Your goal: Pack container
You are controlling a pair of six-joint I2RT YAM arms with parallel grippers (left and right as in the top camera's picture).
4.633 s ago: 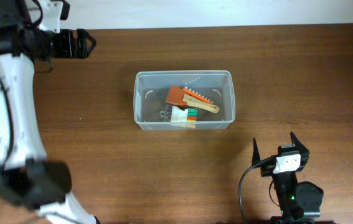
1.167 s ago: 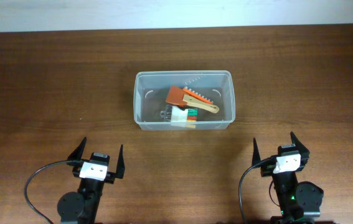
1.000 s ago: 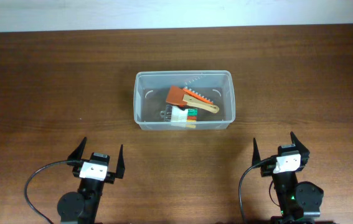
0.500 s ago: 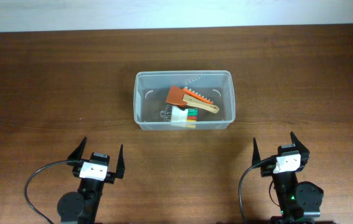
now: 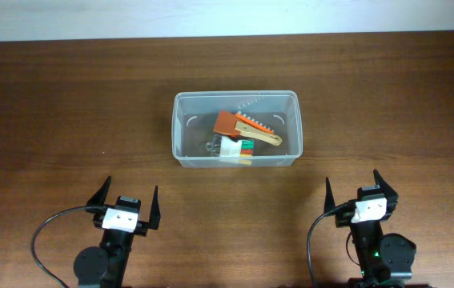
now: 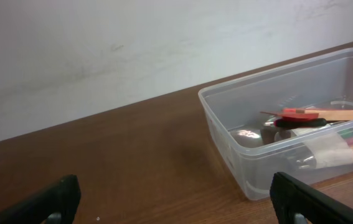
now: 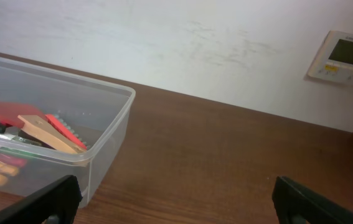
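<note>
White wall (image 7: 164,37) behind dark wooden table (image 5: 66,120).

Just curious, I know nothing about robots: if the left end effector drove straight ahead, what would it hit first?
Probably nothing soon: ahead of the open left end effector lies bare table. The container sits just right of that line and might get grazed at its corner; hard to judge.

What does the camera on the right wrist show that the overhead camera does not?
Only the right wrist view shows a wall panel with a small screen. Only the overhead view shows the left gripper, open, and the whole outline of the clear container. Both show that container holding a wooden-handled tool, the brown table, and the open right gripper.
</note>
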